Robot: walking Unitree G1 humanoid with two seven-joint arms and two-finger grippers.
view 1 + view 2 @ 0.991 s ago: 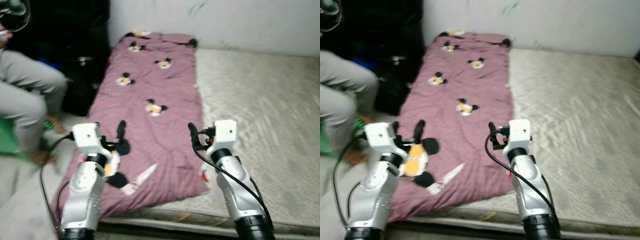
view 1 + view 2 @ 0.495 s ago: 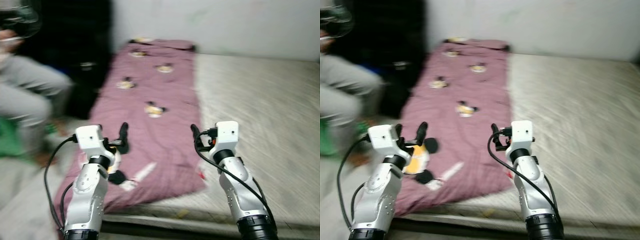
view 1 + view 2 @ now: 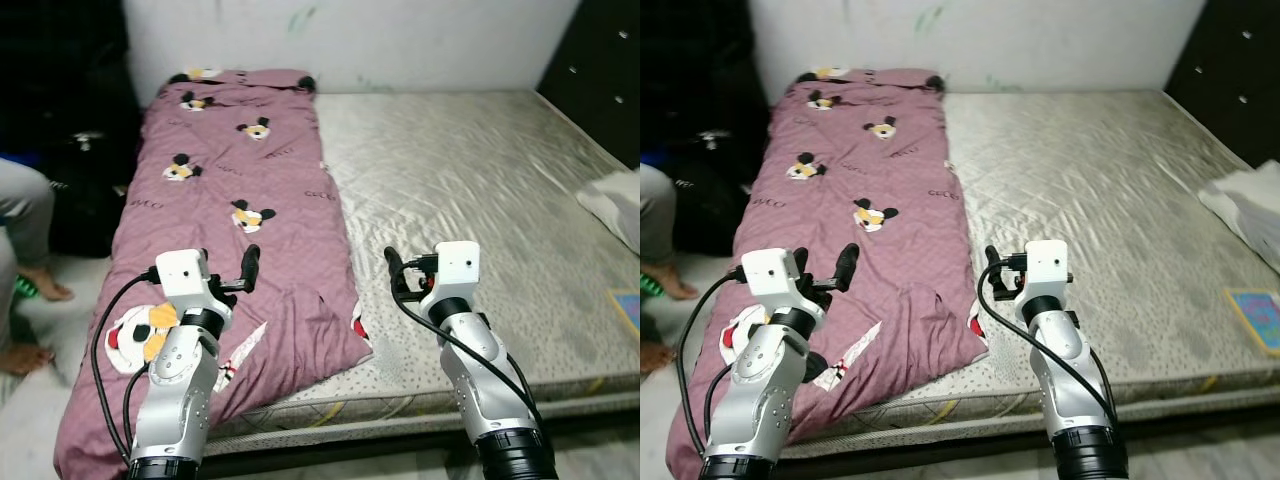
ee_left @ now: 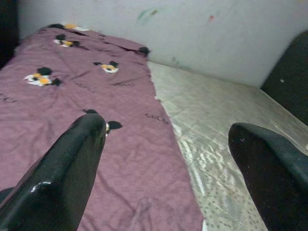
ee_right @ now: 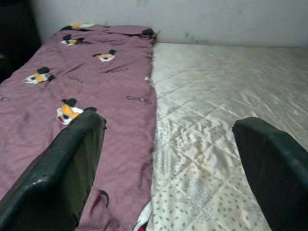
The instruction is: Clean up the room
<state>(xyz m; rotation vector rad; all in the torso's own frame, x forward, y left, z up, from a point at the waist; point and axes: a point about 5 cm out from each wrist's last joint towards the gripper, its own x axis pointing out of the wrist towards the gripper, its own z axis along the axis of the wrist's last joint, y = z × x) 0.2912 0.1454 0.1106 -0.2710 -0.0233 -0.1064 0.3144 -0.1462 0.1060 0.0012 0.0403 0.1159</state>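
Observation:
A purple blanket (image 3: pixel 240 190) printed with cartoon mice lies along the left side of a grey quilted mattress (image 3: pixel 470 180). Its near end is rumpled and hangs over the mattress's front left corner. Both silver arms are raised in front of me. My left gripper (image 4: pixel 167 124) hovers over the blanket's near end, open and holding nothing. Over the mattress's front edge, just right of the blanket's border, my right gripper (image 5: pixel 168 120) is also open and empty. One of its black fingers (image 3: pixel 392 265) points towards the wall.
A person's leg (image 3: pixel 22 205) and bare foot (image 3: pixel 45 290) are at the far left, beside dark bags (image 3: pixel 85 180). A black headboard (image 3: pixel 600 60) stands at the back right. White cloth (image 3: pixel 615 200) and a colourful flat item (image 3: pixel 625 305) lie on the mattress's right edge.
The camera has swung to the right and steadied, so more of the mattress shows and the person has slid nearly out of view. Both arms keep the same raised pose.

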